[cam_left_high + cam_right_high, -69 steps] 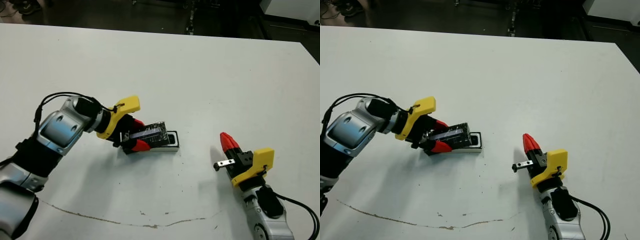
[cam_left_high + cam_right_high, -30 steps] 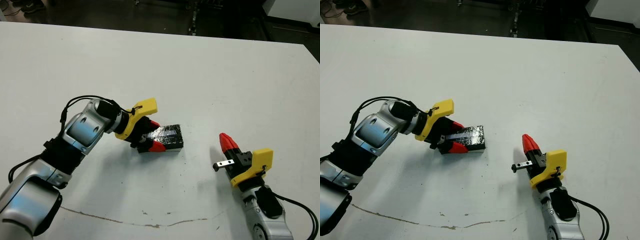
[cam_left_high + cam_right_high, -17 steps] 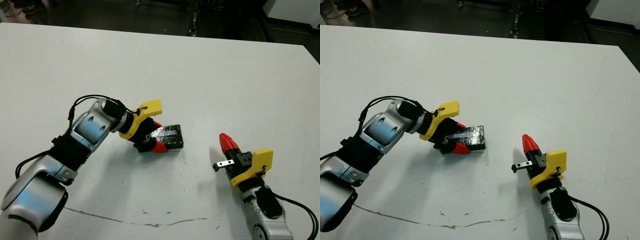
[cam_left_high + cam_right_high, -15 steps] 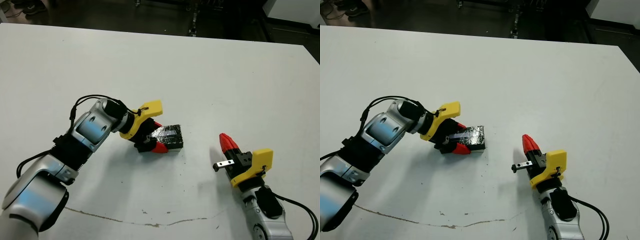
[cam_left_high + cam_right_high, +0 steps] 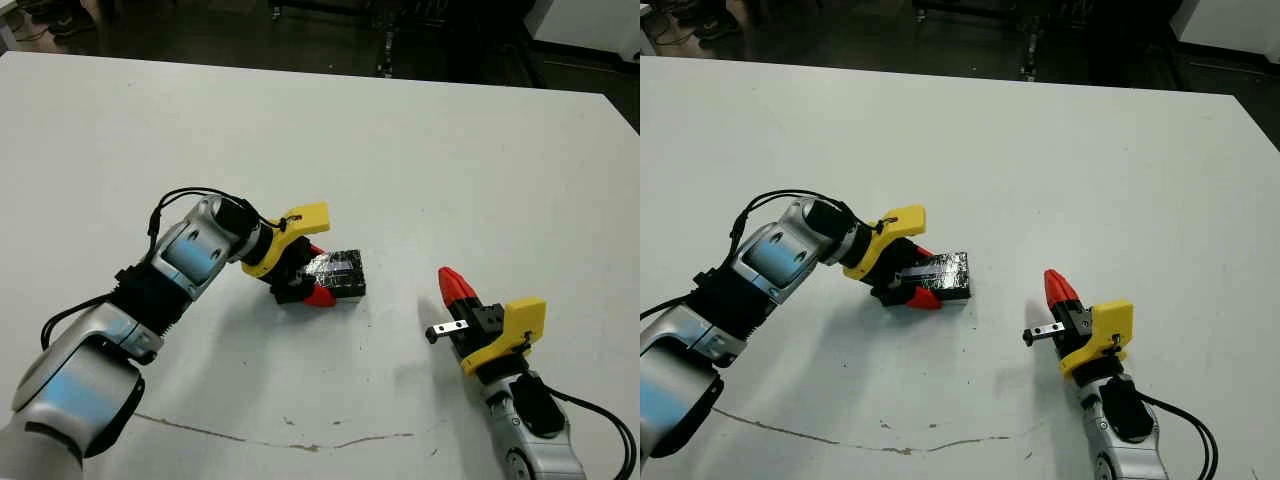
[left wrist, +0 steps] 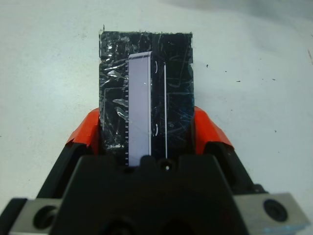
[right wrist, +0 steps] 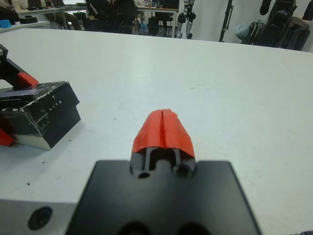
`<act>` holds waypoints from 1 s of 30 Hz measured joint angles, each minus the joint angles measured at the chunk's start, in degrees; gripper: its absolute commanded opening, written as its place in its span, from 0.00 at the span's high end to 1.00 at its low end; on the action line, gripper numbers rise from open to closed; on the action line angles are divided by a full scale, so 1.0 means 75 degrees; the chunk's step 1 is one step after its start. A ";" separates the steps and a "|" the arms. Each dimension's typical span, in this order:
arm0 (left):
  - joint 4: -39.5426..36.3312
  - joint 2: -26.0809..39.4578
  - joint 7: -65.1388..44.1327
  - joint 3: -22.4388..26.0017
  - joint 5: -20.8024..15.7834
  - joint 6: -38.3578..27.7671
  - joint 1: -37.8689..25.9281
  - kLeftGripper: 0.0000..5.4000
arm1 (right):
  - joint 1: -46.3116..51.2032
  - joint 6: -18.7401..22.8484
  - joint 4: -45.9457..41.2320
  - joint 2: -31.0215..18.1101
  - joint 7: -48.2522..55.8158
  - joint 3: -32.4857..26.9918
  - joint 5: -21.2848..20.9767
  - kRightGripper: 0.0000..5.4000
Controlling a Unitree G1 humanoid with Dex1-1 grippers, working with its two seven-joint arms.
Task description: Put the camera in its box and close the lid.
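On the lid's (image 7: 41,105) dark side wall, seen from the right wrist, pale letters read "LITE" — with a "7" above it. Its top carries a pale stripe (image 6: 139,105) running lengthwise, beside a thin pale line parallel to it.

The lid lies flat on the box (image 7: 30,140), of which only a pale strip shows under the lid's lower edge in the right wrist view. The camera cannot be seen. In the head views the closed box sits a little left of and below the frame's centre, on the white counter (image 5: 450,160), its long axis running roughly left to right with a slight tilt, the right end a touch farther up the frame. From the left wrist view that axis points straight away from the gripper body.

The left gripper (image 5: 310,272) reaches in from the lower left and its jaws pinch the lid by its two long sides at the near end, one red fingertip (image 6: 209,132) pressed to each side (the other shows at the opposite edge).

The right gripper (image 5: 1058,288) hovers at the lower right of the frame, well apart from the box, jaws pressed together with nothing between them — its red tips point up the frame.

A thin brownish crack or scratch line (image 5: 300,448) crosses the counter along the bottom of the frame.
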 measured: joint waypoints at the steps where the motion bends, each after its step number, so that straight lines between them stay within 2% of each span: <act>1: -0.0111 0.0001 0.0089 0.0000 0.0109 -0.0161 0.0090 0.33 | 0.0000 0.0000 0.0000 -0.0001 0.0000 0.0000 0.0000 1.00; 6: -0.0213 -0.0302 0.0593 0.0032 0.0267 -0.0639 0.0266 0.20 | 0.0003 0.0000 0.0000 -0.0002 0.0000 0.0004 -0.0002 1.00; 13: -0.0142 -0.0587 0.0599 0.0217 0.0036 -0.0601 0.0318 0.01 | 0.0004 0.0001 -0.0001 -0.0005 -0.0002 0.0007 -0.0010 1.00; 21: -0.0055 -0.0662 0.0581 0.0308 -0.0038 -0.0709 0.0377 0.00 | 0.0004 0.0001 -0.0001 -0.0012 0.0042 0.0016 -0.0006 1.00; 30: -0.0071 -0.0688 0.0557 0.0712 -0.0473 -0.0864 0.0587 0.00 | 0.0003 0.0001 -0.0002 -0.0013 0.0046 0.0029 -0.0011 1.00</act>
